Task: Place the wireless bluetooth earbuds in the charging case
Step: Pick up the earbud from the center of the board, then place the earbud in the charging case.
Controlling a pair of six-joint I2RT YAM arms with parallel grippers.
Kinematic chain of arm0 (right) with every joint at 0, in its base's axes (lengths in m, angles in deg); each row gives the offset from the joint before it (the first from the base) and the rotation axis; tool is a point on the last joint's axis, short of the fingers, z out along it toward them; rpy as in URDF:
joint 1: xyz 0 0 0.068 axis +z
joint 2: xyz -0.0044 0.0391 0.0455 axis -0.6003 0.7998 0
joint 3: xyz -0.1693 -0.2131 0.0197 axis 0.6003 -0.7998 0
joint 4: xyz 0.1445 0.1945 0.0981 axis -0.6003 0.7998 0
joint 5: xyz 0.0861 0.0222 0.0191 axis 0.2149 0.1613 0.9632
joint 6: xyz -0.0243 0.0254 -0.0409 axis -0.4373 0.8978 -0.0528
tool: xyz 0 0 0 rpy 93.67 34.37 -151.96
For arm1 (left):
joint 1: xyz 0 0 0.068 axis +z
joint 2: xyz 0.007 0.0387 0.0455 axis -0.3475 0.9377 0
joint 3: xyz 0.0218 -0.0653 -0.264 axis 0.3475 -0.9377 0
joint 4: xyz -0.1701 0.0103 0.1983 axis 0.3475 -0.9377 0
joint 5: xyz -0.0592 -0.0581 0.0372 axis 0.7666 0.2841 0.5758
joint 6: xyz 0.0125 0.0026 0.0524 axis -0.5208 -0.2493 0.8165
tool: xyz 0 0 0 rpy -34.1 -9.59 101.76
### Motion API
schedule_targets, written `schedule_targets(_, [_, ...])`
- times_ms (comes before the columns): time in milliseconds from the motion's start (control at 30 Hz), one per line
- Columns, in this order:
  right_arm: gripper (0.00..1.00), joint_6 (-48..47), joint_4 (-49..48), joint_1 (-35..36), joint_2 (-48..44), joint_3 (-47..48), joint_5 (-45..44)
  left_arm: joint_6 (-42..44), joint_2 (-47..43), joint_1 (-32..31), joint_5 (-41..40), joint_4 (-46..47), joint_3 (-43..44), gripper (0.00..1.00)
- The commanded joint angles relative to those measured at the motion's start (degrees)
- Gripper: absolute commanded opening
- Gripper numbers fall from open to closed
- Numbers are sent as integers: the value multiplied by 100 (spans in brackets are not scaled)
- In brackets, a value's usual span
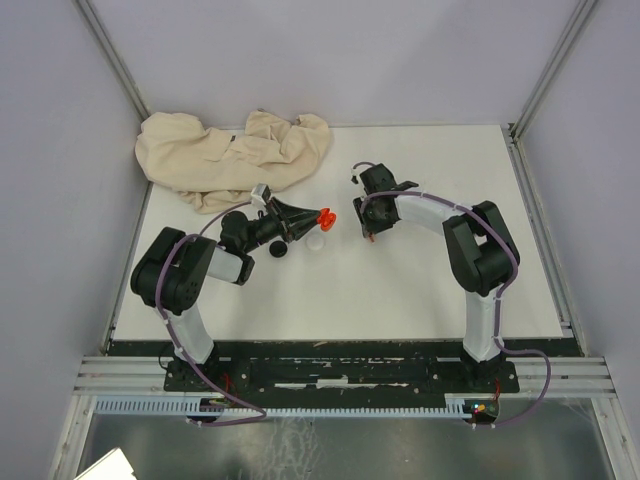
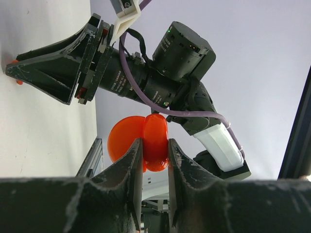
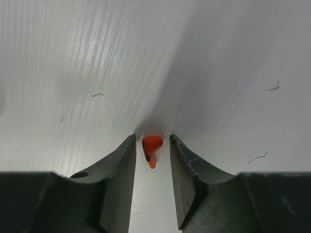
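Right gripper [image 3: 151, 138] straddles a glossy red stemmed earbud [image 3: 152, 145] lying on the matte white table [image 3: 218, 58], jaws part-open, slim gaps either side. Left gripper [image 2: 155, 141] pinches a smooth rounded red charging case [image 2: 156, 127], its lower edge hidden.

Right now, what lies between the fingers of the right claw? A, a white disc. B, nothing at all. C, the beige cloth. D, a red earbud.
D: the right wrist view shows a small red earbud lying on the white table inside the open right claw, with a gap on either side.
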Motion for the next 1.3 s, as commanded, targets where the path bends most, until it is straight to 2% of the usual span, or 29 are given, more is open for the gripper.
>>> schedule_targets(0, [39,-9,-91,-36,31,147,38,370,-92,0,146,148,114,3])
schedule_targets(133, [27,-9,-46,-57,-6,139,64,374,-113,-3,145,127,109,3])
schedule_targets(200, [16,-9,-44,-58,-48,137,82,378,-115,-6,141,119,113,3])
schedule_targets(267, [12,-4,-95,-60,-140,107,92,394,-118,-4,131,96,103,3])
schedule_targets(433, [2,30,-1111,-52,-1011,-594,328,440,-45,-56,76,59,89,3])
schedule_targets(633, [1,98,-3336,-50,-2832,-2114,747,212,230,-110,66,454,76,3])
schedule_targets(800, [2,61,-4652,1,-3919,-2951,1235,165,366,-199,75,530,164,3])
schedule_targets(1000, [2,-306,-5665,215,-4353,-3547,1320,133,387,-319,90,503,296,3])
schedule_targets(1267, [2,-962,-6890,565,-4255,-4153,1467,-68,431,-457,136,631,479,3])
